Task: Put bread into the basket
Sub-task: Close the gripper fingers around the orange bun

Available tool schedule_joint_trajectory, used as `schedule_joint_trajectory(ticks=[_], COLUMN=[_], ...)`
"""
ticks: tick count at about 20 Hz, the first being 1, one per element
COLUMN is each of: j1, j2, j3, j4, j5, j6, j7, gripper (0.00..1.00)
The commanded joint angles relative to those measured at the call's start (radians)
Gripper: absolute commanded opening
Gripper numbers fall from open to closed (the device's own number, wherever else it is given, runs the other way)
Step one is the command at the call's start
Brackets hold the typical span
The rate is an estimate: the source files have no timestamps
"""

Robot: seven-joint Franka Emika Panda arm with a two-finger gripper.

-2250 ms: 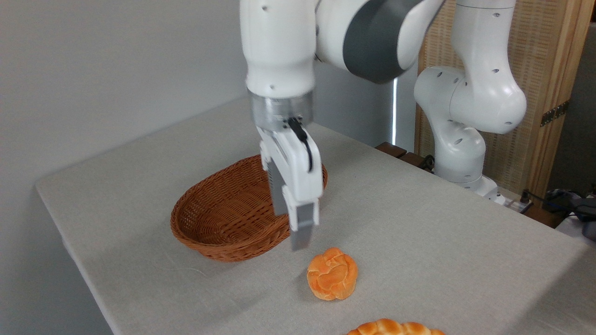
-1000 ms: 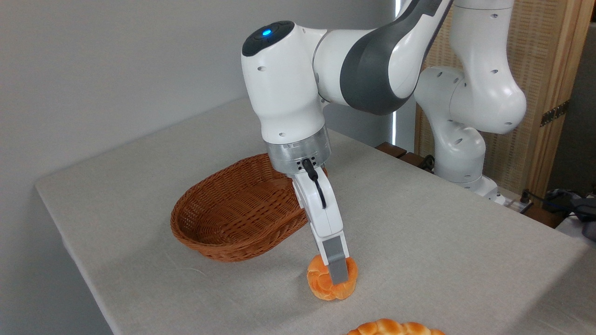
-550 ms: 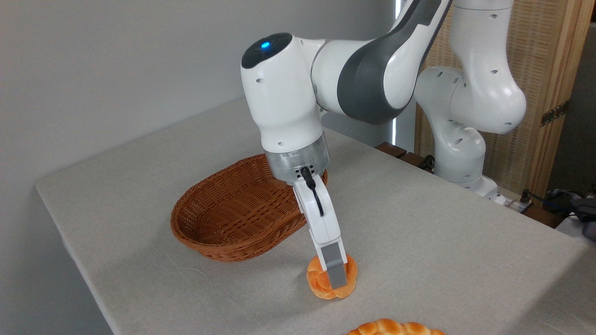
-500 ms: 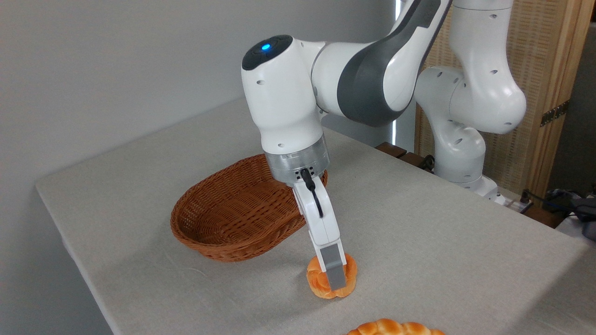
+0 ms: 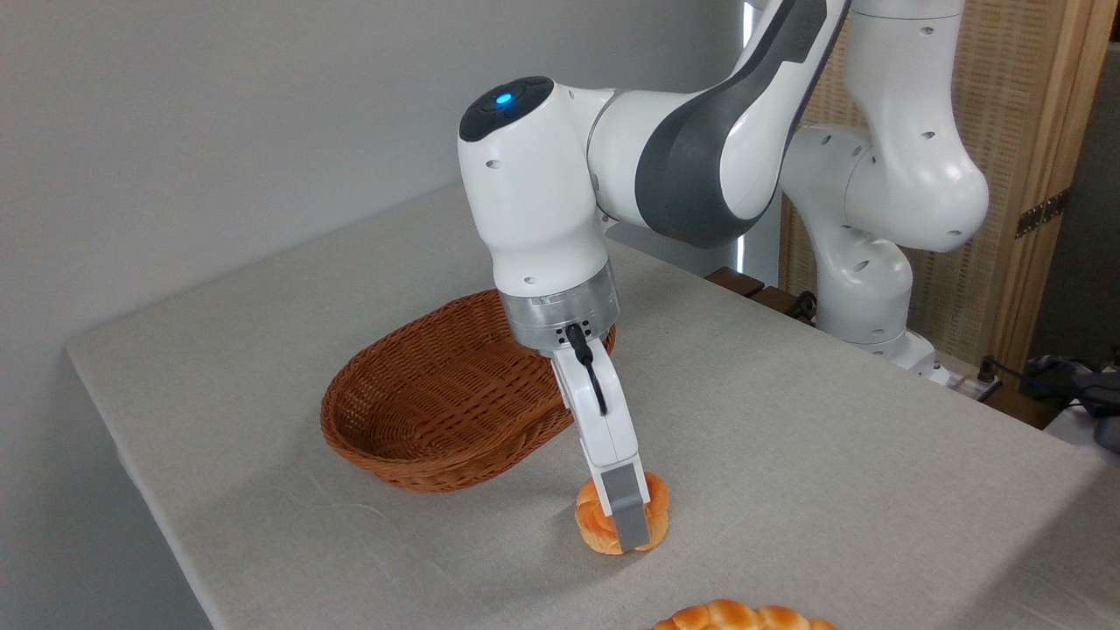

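The bread point(image 5: 591, 523), a small round orange-golden bun, sits low at the front of the grey table, just right of the basket. My gripper point(image 5: 626, 518) reaches down onto it, tilted. The near grey finger point(image 5: 627, 523) stands open at the bun's front side, and the far finger is hidden behind the bun. The bun sits unsqueezed between the open fingers. The basket point(image 5: 411, 468), an oval reddish-brown wicker one, stands upright to the left of the gripper, with nothing inside it.
A longer braided golden loaf point(image 5: 744, 617) lies at the bottom edge, right of the bun. The arm's base point(image 5: 866, 297) stands at the table's back right. The table's left edge point(image 5: 131, 455) drops off beside the basket.
The gripper came down from beside the basket onto the bun, still open. The bun still looks as wide and sits almost in the same spot.
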Motion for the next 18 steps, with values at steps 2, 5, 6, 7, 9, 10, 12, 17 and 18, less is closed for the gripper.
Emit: schedule_joint_trajectory(ticks=[2, 5, 6, 7, 9, 10, 12, 17, 18], j1=[-0.005, -0.005, -0.005, -0.005, -0.005, -0.005, -0.005, -0.005, -0.005], j2=[-0.005, -0.005, -0.005, -0.005, -0.005, -0.005, -0.005, -0.005, -0.005], j3=[0.005, 0.005, 0.005, 0.005, 0.004, 0.005, 0.004, 0.005, 0.004], j4=[-0.018, -0.018, -0.018, -0.018, -0.018, -0.018, -0.018, -0.017, -0.017], j5=[0.017, 0.017, 0.017, 0.017, 0.017, 0.017, 0.017, 0.020, 0.021], j6=[0.029, 0.029, 0.029, 0.029, 0.028, 0.028, 0.029, 0.029, 0.029], j7=[0.009, 0.009, 0.009, 0.010, 0.010, 0.010, 0.010, 0.012, 0.015], gripper=[0.58, 0.39, 0.39, 0.38, 0.37, 0.37, 0.36, 0.32, 0.32])
